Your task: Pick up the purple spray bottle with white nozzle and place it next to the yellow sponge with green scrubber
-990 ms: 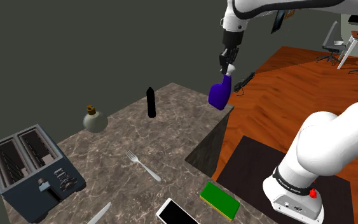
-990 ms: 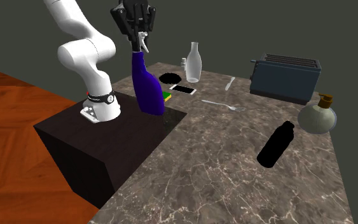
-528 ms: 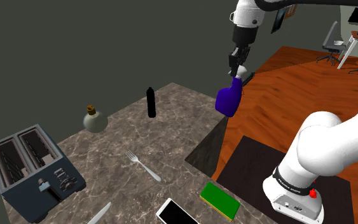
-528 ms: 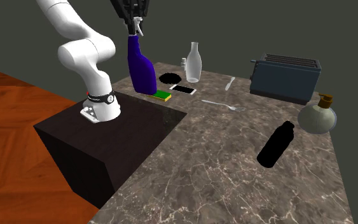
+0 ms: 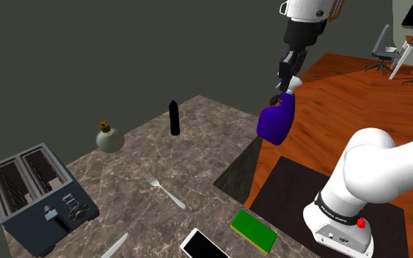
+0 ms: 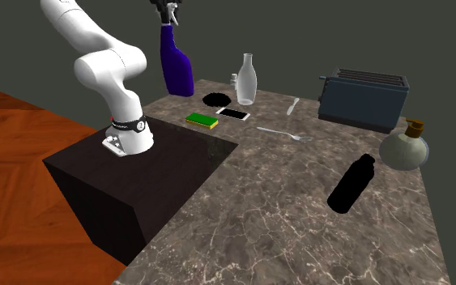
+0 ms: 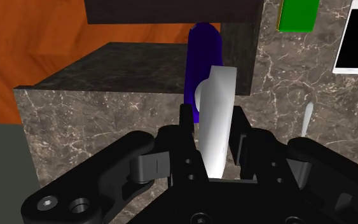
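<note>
The purple spray bottle (image 5: pixel 275 122) hangs in the air by its white nozzle (image 5: pixel 293 89), off the counter's edge in the shoulder view. My gripper (image 5: pixel 287 76) is shut on that nozzle. From the second exterior view the bottle (image 6: pixel 176 69) hangs high above the stand, gripper (image 6: pixel 168 14) at the picture's top edge. In the wrist view the white nozzle (image 7: pixel 217 118) sits clasped between my fingers (image 7: pixel 185 124), the purple body (image 7: pixel 203 60) pointing away. The sponge (image 5: pixel 254 230), yellow with a green top, lies on the counter's near corner beside the stand (image 5: pixel 300 183); it also shows as sponge (image 6: pixel 202 120) and sponge (image 7: pixel 297 14).
A white phone (image 5: pixel 203 245) lies by the sponge. On the marble counter (image 5: pixel 197 139) stand a black bottle (image 5: pixel 174 117), a round flask (image 5: pixel 109 138), a toaster (image 5: pixel 37 187) and a fork (image 5: pixel 163 190). A clear bottle (image 6: pixel 247 79) stands beyond the phone. Wooden floor (image 5: pixel 359 88) lies past the counter.
My gripper has carried the spray bottle to the shoulder view's right and slightly down the picture, away from the counter's far edge; in the second exterior view it rose toward the top.
</note>
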Robot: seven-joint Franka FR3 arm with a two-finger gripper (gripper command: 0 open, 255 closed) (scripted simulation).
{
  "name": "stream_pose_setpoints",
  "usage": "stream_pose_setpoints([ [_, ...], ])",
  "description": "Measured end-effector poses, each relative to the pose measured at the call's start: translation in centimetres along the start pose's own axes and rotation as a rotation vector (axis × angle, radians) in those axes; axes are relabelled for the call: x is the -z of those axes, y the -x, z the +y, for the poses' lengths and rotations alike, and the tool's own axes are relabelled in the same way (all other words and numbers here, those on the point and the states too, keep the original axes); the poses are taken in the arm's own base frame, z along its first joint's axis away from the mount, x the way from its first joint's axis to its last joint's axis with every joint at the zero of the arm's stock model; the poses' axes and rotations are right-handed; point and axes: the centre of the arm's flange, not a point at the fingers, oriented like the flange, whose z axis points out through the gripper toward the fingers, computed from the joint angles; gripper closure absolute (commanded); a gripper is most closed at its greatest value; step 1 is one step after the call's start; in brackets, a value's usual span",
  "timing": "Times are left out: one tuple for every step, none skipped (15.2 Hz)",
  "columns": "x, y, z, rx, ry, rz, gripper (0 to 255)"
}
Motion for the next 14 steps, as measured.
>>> stream_pose_setpoints([
  [0.0, 0.8, -1.2, 0.0, 0.0, 0.0, 255],
  [0.4, 1.7, -2.0, 0.0, 0.0, 0.0, 255],
  [1.0, 2.8, -3.0, 0.0, 0.0, 0.0, 255],
  [1.4, 3.8, -3.8, 0.0, 0.0, 0.0, 255],
  [1.7, 4.7, -4.6, 0.0, 0.0, 0.0, 255],
  [2.2, 5.5, -5.4, 0.0, 0.0, 0.0, 255],
  [2.8, 6.8, -6.3, 0.0, 0.0, 0.001, 255],
  [2.9, 7.4, -7.2, -0.001, 0.0, 0.001, 255],
  [3.2, 8.1, -8.0, -0.001, 0.0, 0.0, 255],
  [3.7, 8.8, -9.1, -0.001, 0.0, 0.0, 255],
  [4.2, 9.8, -9.9, -0.001, 0.0, 0.0, 255],
  [4.8, 11.0, -10.8, -0.001, 0.0, 0.001, 255],
  [5.3, 11.9, -11.6, -0.001, 0.0, 0.001, 255],
  [5.9, 12.7, -12.4, 0.0, 0.0, 0.0, 255],
])
